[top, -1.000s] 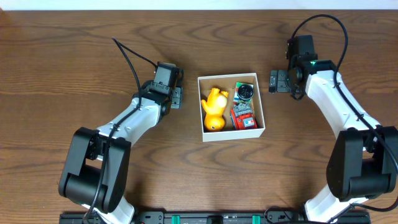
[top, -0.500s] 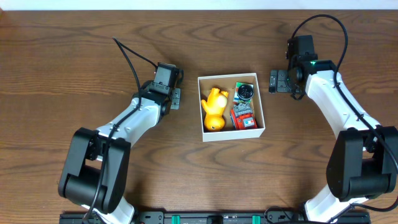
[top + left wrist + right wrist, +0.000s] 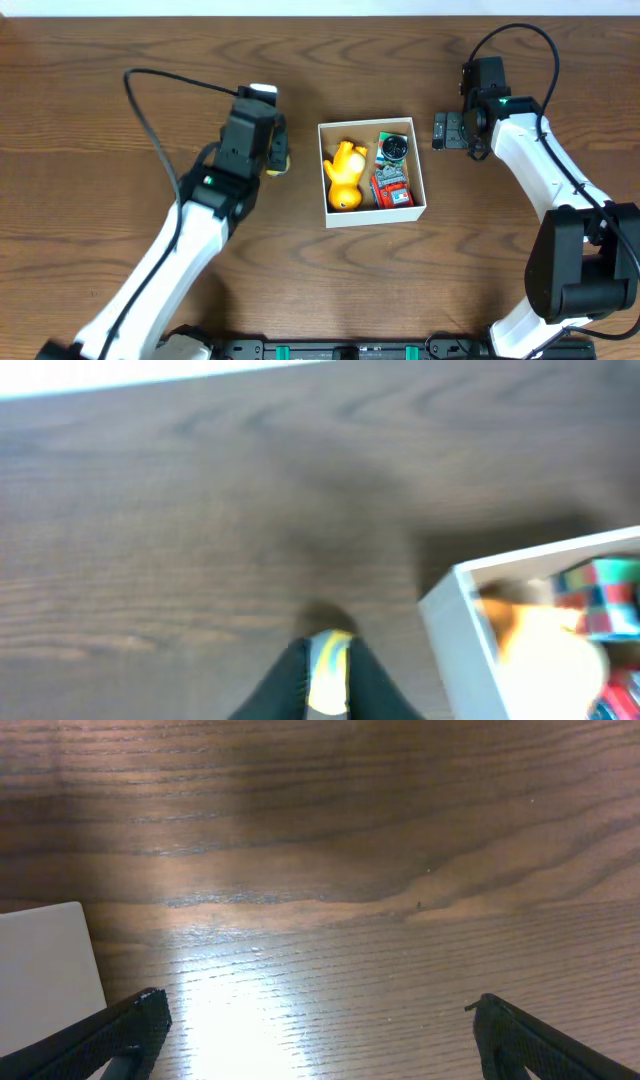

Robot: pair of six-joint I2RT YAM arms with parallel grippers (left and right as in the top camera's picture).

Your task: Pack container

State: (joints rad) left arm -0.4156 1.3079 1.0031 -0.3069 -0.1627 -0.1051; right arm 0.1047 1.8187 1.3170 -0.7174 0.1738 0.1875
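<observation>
The left arm has swung up and away from where it lay a second ago; its elbow now reaches toward the near edge of the table and its cable arcs higher. The right arm has not budged, and the box sits where it was.

From overhead, the container (image 3: 372, 216) is in the middle of the table (image 3: 90, 90), between the two arms. Inside it a yellow toy (image 3: 343, 175) fills the left half, with a round dark item (image 3: 395, 147) at the far right and a red toy (image 3: 392, 188) in front of that. The left gripper (image 3: 278, 158) hangs just left of the box, apart from its wall, and a small yellow piece (image 3: 272, 169) shows at its tip. The right gripper (image 3: 440, 130) sits near the box's far right corner, not touching it.

The left wrist view is blurred. Even so, the two dark fingers (image 3: 285, 682) are pinched together on the small yellow piece (image 3: 328, 660), so those jaws are clamped on it. The container's white wall (image 3: 462, 622) stands to the right, with coloured shapes inside.

In the right wrist view, the fingertips (image 3: 140, 1020) sit at opposite bottom corners with bare wood between them, so these jaws are spread wide and hold nothing. A white corner of the container (image 3: 45, 970) shows at the left edge.
</observation>
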